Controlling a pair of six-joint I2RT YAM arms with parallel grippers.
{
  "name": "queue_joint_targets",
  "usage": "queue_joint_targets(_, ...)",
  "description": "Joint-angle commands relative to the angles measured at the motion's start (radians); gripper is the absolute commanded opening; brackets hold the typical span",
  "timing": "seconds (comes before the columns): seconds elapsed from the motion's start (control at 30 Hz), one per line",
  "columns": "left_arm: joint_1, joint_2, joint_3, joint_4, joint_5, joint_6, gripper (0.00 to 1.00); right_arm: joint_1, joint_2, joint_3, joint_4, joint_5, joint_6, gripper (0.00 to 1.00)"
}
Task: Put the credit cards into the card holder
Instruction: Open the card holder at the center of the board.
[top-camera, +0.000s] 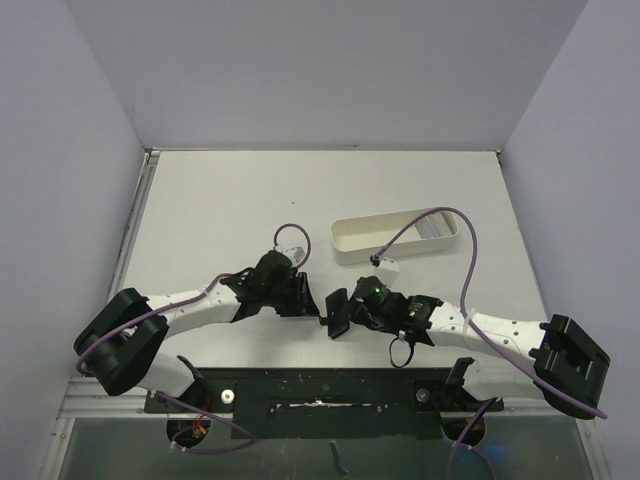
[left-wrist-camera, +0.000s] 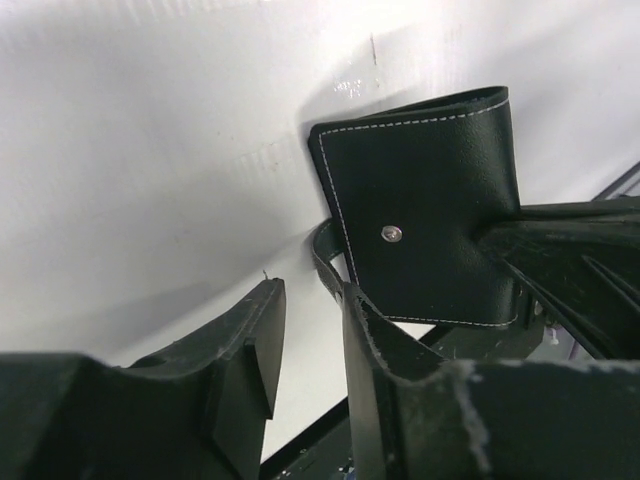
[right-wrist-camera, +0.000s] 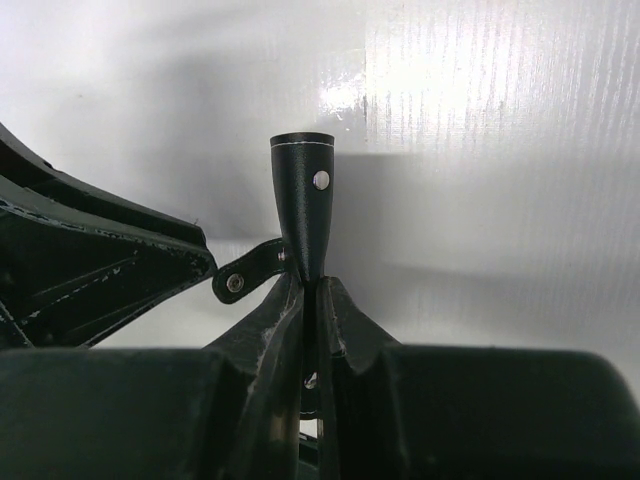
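right gripper (right-wrist-camera: 311, 295) clamping shut on holder (right-wrist-camera: 303, 190) by one edge, holding it at table's (top-camera: 250, 200) 6 o'clock | left gripper (left-wrist-camera: 310, 297) hovering at holder's 9 o'clock, fingers (left-wrist-camera: 250, 340) standing apart, gripping nothing, snap tab (left-wrist-camera: 325, 255) hanging beside one fingertip | white tray (top-camera: 395, 235) lying at holder's 1 o'clock, apart

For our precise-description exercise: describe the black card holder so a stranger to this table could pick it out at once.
On the white table, near the middle of its front edge, the right arm's fingers pinch the card holder on edge. Unlike the long white rectangular tray farther back, it is small and black, with white stitching and a metal snap.
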Motion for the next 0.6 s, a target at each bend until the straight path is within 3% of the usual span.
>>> queue_joint_targets(0.0, 0.002, -0.009, -0.022, 0.159, 0.085, -0.041, 0.31, 0.001, -0.032, -0.004, 0.037, 0.043, 0.013, 0.06)
queue_joint_targets(0.4, 0.0, 0.045, -0.053, 0.296, 0.158, -0.076, 0.43, 0.002, -0.039, -0.016, 0.043, 0.054, 0.014, 0.06)
queue_joint_targets(0.57, -0.001, 0.047, -0.065, 0.258, 0.094, -0.076, 0.43, 0.001, -0.036, -0.033, 0.062, 0.043, 0.016, 0.06)
